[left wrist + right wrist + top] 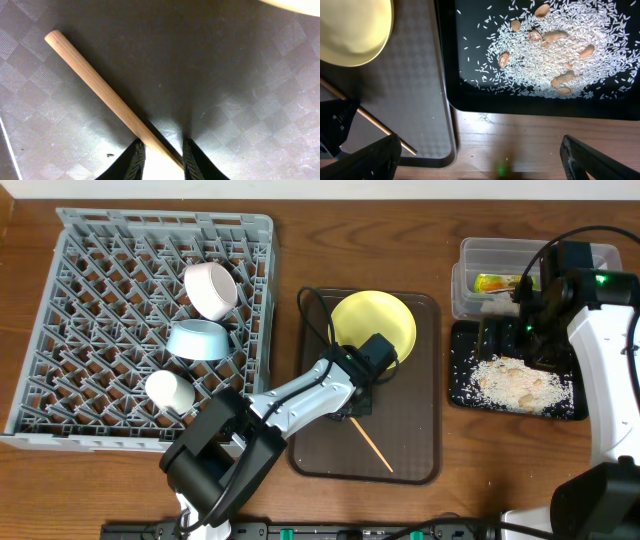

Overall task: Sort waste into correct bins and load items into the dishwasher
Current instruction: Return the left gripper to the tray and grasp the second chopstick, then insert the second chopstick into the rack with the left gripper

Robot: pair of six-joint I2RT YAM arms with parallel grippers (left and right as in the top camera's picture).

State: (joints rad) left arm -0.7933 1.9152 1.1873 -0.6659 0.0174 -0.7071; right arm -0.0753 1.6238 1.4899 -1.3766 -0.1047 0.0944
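The brown serving tray sits mid-table. The round yellow plate rests at its far end and one wooden chopstick lies slantwise on the patterned surface nearer the front. The left arm stretches across the tray's left side. The left gripper is down at the chopstick, just short of the plate's rim, with a finger on either side of the stick. The jaws are open wider than the stick and do not pinch it.

To the left, the grey dish rack holds a white bowl, a light blue bowl and a small white cup, all on their sides among the pegs.

At the right, the clear tub holds a yellow-green wrapper. The black tray in front of it carries a heap of rice-like crumbs with a few brownish nut-like bits. The right arm hangs above both bins and hides part of each. The right gripper has its fingers spread wide, with nothing in them.
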